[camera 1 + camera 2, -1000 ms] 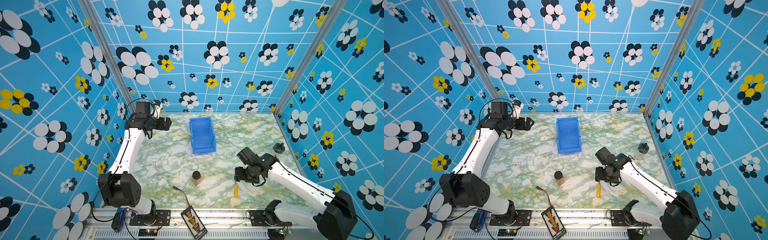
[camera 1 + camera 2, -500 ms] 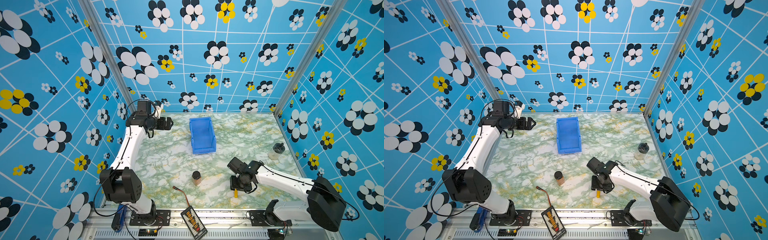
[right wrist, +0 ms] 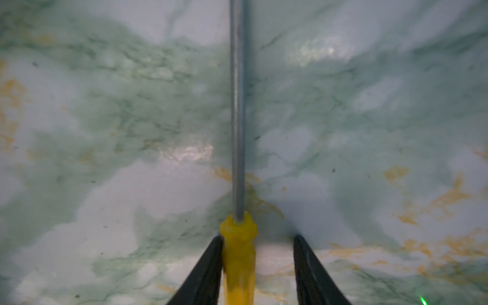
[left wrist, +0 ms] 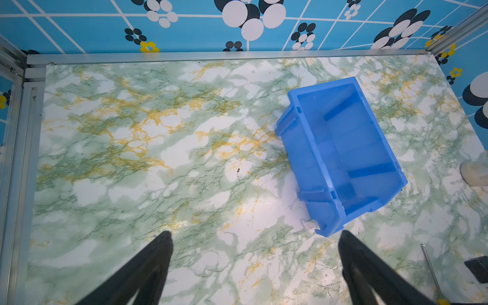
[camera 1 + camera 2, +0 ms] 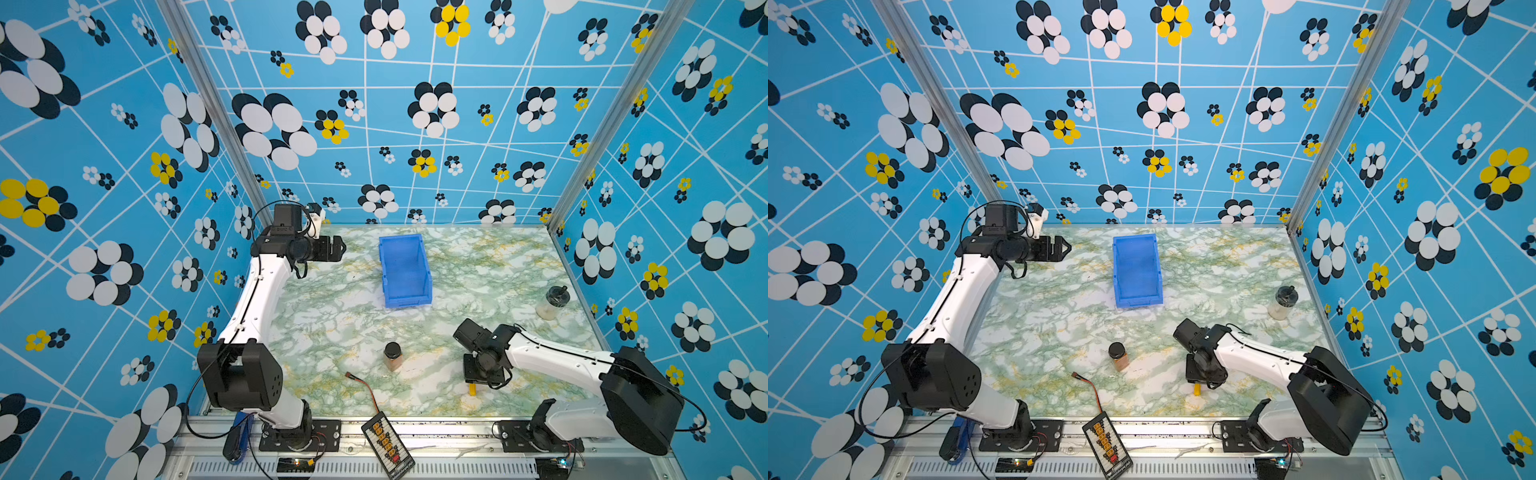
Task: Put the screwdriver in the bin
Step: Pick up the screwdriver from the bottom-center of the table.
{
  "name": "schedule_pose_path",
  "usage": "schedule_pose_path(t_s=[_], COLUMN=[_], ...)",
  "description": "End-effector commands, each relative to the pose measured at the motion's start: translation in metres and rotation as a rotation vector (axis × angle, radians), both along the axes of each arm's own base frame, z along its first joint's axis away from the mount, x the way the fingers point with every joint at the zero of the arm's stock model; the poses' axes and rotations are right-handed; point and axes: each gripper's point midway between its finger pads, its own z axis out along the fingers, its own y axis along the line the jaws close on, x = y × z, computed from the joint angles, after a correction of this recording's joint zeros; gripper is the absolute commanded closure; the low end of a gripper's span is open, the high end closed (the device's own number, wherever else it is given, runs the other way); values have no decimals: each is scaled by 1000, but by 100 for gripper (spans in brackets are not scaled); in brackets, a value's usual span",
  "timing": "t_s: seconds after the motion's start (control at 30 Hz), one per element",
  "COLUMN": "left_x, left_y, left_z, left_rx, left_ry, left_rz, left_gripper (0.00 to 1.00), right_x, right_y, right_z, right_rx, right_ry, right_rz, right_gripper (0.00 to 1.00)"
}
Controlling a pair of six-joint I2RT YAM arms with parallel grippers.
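- Yellow-handled screwdriver is lying flat on the green marbled table, close to the front edge and well apart from the blue bin.
- Right gripper is straddling the handle with its jaws narrow but not clamped. One finger is touching the yellow plastic, and a gap is showing beside the other.
- In a top view, only the yellow end of the screwdriver is peeking out beneath the lowered wrist.
- Left gripper is hovering near the table's back left corner, jaws spread wide and gripping nothing.
- The bin is sitting upright toward the back wall.
- A dark-lidded jar is standing just beside a red-and-black wire, between the two arms.
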Motion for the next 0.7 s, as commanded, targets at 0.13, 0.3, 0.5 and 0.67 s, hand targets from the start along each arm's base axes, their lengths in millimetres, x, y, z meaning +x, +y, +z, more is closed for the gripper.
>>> schedule_pose_path(t_s=[0.13, 0.3, 0.5, 0.67], left_x=[0, 0, -1, 0], left_y=[2, 1, 0, -2], left_z=[8, 10, 12, 16], left_rx=[2, -2, -3, -7], left_ry=[-26, -29, -37, -50], left_rz=[11, 10, 5, -11], left_gripper=[1, 1, 1, 1], right_x=[-4, -7, -1, 8], right_y=[-5, -6, -5, -4], right_z=[-10, -13, -5, 11], right_rx=[-21, -29, -27, -28], right_ry=[8, 11, -30, -76], right_rz=[-24, -20, -1, 16], right_gripper=[60, 68, 79, 86])
